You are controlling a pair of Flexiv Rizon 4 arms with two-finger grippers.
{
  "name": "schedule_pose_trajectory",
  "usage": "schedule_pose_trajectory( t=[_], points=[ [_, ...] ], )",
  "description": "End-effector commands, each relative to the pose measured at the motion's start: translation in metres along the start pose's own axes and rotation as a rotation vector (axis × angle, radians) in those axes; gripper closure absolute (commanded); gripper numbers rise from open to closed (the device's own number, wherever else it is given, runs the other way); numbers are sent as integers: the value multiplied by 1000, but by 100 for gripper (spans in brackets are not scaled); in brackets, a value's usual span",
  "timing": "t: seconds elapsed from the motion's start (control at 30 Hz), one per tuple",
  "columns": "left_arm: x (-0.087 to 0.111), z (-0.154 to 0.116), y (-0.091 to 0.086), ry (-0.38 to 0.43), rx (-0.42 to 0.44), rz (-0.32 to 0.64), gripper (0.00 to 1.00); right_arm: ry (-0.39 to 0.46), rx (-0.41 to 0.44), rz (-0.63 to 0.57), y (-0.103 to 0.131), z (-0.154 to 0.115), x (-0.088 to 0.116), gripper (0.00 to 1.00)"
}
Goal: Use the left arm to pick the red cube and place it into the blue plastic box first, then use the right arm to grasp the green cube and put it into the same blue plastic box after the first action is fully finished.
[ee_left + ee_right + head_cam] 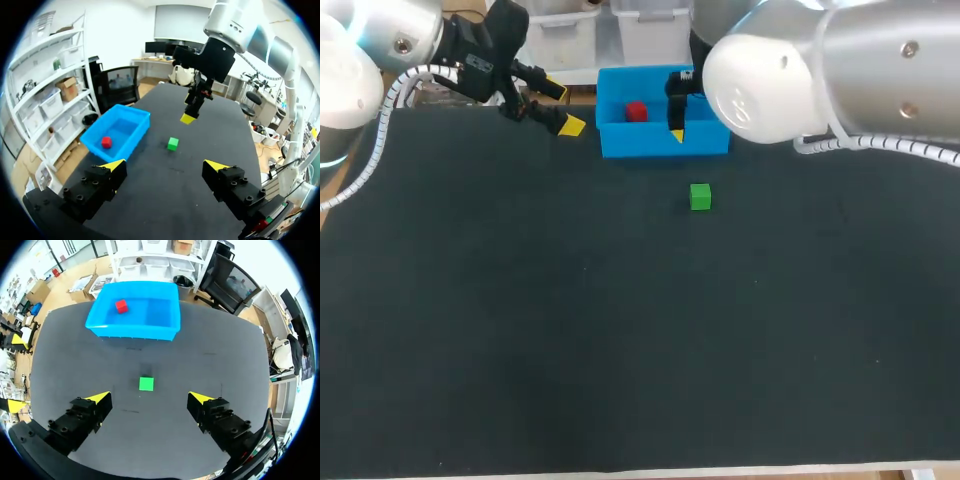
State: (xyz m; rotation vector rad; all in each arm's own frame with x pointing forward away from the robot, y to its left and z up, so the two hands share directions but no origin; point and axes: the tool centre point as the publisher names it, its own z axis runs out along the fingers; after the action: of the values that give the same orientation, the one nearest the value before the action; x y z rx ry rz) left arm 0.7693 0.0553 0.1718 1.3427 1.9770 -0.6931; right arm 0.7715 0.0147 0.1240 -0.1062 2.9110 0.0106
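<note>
The red cube [121, 306] is in the blue box [165, 332], right tool [150, 399] released and empty. Centre over the green cube [146, 384] first — squared to its faces.

One red cube [637, 111], one green cube [700, 197], one blue box [616, 142], two arms.

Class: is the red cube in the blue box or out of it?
In. The red cube sits on the floor of the blue box, enclosed by its walls.

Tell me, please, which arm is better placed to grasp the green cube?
Right: the right gripper, open, faces the green cube centred ahead of it; the left gripper sits beside the blue box, farther off.
</note>
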Motion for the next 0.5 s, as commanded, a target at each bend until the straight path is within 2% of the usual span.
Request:
schedule_pose_trajectory(
  t=[0.03, 0.5],
  points=[
    [1, 0, 0, -5, 1, 4, 0, 31, 13, 17, 0, 4, -5, 0],
    [1, 0, 0, -5, 1, 4, 0, 96, 30, 47, 3, 12, -3, 0]
  ],
)
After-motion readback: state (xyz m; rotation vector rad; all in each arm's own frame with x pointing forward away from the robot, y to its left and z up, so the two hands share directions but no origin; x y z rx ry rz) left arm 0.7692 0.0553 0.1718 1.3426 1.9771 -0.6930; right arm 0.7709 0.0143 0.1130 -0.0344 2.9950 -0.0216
